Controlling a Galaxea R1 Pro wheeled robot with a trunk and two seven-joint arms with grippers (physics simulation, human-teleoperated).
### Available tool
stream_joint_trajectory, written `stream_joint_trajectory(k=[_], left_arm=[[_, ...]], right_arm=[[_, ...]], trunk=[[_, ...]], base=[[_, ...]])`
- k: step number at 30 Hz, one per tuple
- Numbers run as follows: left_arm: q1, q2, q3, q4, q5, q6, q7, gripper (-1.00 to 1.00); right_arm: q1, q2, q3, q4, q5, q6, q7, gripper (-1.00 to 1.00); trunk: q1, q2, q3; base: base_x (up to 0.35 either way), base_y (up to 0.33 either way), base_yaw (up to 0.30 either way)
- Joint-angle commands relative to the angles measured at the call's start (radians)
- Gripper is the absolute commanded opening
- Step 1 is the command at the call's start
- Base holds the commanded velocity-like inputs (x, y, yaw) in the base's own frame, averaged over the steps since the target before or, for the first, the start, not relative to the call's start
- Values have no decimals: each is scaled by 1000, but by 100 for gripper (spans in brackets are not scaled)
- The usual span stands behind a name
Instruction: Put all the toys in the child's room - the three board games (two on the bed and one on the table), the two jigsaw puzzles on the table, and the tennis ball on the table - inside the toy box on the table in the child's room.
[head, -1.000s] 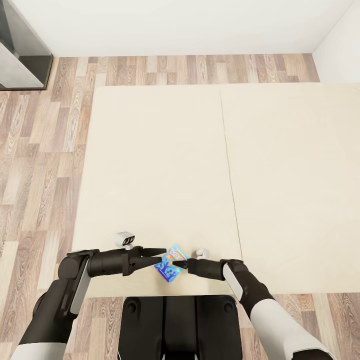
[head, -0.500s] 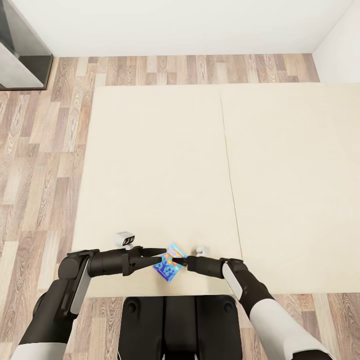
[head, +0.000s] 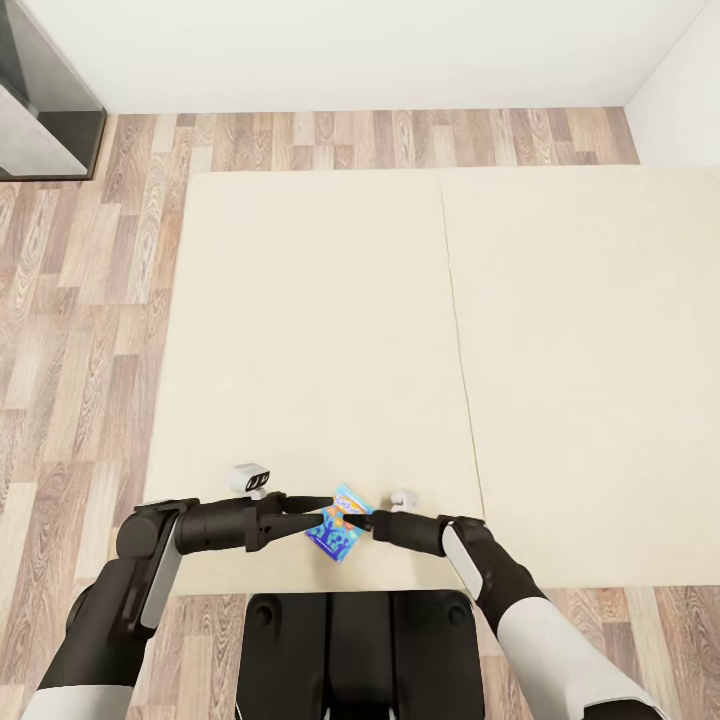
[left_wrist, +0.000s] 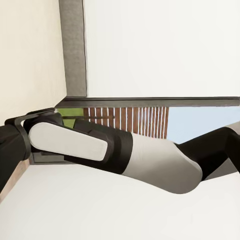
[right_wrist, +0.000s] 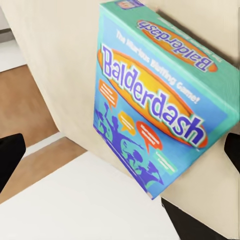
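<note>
A small blue board game (head: 337, 527) with cartoon print lies tilted on the cream bed (head: 320, 330), close to its near edge. My left gripper (head: 322, 511) points at the box from the left, its two fingers apart and their tips at the box's left corner. My right gripper (head: 352, 520) comes from the right, open, tips over the box's right side. In the right wrist view the box (right_wrist: 155, 115), lettered "Balderdash", sits between the spread black fingertips (right_wrist: 9, 155). The left wrist view looks across at my right arm (left_wrist: 150, 160).
Wood floor (head: 80, 330) runs along the bed's left side and far end. A dark cabinet (head: 40, 90) stands at the far left by the white wall. A seam (head: 460, 330) splits the mattress. My dark base (head: 360, 650) is against the bed's near edge.
My right gripper has crept a little left toward the left gripper, and the blue box has shifted slightly left with it. The left arm has stayed put.
</note>
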Motion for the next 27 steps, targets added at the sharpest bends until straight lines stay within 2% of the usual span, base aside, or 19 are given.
stream_joint_trajectory(k=[1, 3, 5, 8, 9, 21, 27], left_arm=[[0, 1, 0, 0, 0, 11, -3, 100], [0, 1, 1, 0, 0, 11, -4, 100], [0, 13, 12, 0, 2, 11, -6, 100], [0, 16, 28, 0, 2, 11, -6, 100], [0, 10, 26, 0, 1, 11, -6, 100], [0, 17, 33, 0, 3, 11, -6, 100], [0, 17, 33, 0, 3, 11, -6, 100]], right_arm=[[0, 0, 1, 0, -8, 1, -3, 100], [0, 0, 2, 0, -7, -6, -4, 100], [-2, 11, -5, -1, -9, -11, -1, 100], [-2, 12, -5, -1, -9, -11, -1, 100], [-2, 13, -6, -1, -10, -10, -1, 100], [-2, 11, -9, -2, -10, -9, 0, 100], [-2, 11, -9, -1, -10, -9, 0, 100]], trunk=[[1, -1, -1], [1, -1, -1], [1, -1, -1], [1, -1, -1], [1, -1, -1], [1, -1, -1], [1, -1, -1]], base=[[0, 0, 0], [0, 0, 0], [0, 0, 0], [0, 0, 0], [0, 0, 0], [0, 2, 0], [0, 99, 0]])
